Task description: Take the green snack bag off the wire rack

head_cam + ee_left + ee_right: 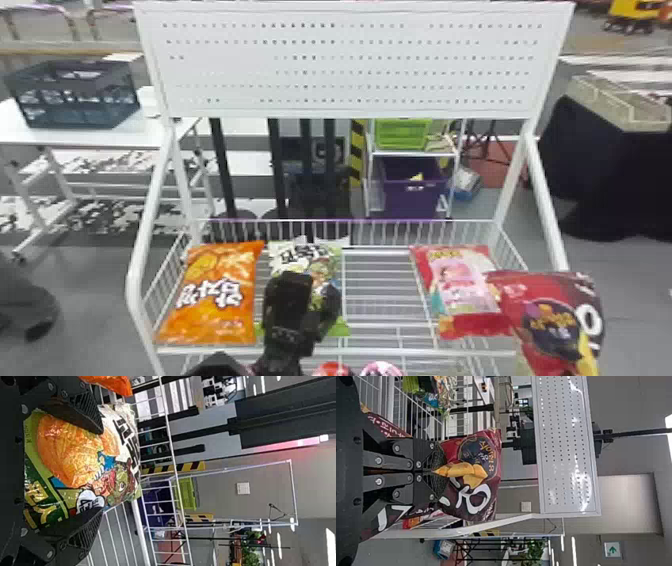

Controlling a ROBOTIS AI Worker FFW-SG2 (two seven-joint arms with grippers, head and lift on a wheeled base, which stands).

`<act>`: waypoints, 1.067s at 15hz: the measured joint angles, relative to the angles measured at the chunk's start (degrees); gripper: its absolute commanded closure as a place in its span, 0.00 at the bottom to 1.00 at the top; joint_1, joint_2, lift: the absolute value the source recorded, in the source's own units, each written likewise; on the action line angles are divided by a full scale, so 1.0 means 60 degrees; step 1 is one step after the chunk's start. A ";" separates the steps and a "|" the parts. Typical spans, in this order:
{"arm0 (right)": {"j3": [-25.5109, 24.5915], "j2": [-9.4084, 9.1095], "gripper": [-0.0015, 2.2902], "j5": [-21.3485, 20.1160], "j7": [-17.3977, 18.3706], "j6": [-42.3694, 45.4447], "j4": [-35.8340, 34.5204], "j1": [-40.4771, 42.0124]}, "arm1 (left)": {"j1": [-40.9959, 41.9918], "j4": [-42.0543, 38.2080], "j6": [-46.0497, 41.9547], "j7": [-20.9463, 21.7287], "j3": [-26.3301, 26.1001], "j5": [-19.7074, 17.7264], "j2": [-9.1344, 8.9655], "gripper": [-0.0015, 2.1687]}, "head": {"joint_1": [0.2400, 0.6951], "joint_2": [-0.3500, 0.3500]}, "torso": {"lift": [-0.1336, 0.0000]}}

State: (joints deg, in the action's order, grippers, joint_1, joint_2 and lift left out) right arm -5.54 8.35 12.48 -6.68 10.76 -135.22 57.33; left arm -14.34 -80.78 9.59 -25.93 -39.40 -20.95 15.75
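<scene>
My left gripper (305, 305) is over the front part of the green snack bag (305, 255), which lies on the wire rack (380, 290) beside the orange bag. In the left wrist view, the spread fingers of my left gripper (99, 471) stand on either side of the green snack bag (79, 455), whose printed front lies between them. At the rack's right front a dark red snack bag (555, 320) hangs up in the air. In the right wrist view, my right gripper (435, 471) is shut on the dark red bag (474, 494), pinching its middle.
An orange snack bag (215, 295) lies left of the green one, close by. A red and pink bag (460, 285) lies on the rack's right side. The white pegboard (350, 65) rises behind, and slanted white posts (547, 200) flank the rack. Round packages (382, 370) show below its front edge.
</scene>
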 measured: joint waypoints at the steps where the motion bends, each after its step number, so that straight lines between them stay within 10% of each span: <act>1: 0.0000 0.0002 0.98 0.0000 0.0000 0.0000 -0.0005 0.0000 | -0.0008 0.0010 0.0027 0.0040 0.0010 -0.0058 -0.0003 0.45 | 0.57 0.50 | 1.00; 5: 0.0000 0.0014 0.98 0.0000 0.0000 0.0000 -0.0057 0.0007 | -0.0005 0.0008 0.0357 0.0068 0.0066 -0.0214 0.0008 0.96 | 0.57 0.50 | 1.00; 16: -0.0008 0.0014 0.98 0.0029 0.0014 0.0000 -0.0004 -0.0047 | 0.1618 -0.3123 0.0764 -0.0168 0.0900 0.0107 0.0554 0.98 | 0.57 0.50 | 1.00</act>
State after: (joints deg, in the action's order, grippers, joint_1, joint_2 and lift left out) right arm -5.58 8.44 12.66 -6.59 10.76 -135.24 57.05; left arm -4.63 -99.52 14.17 -26.94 -34.00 -20.31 19.07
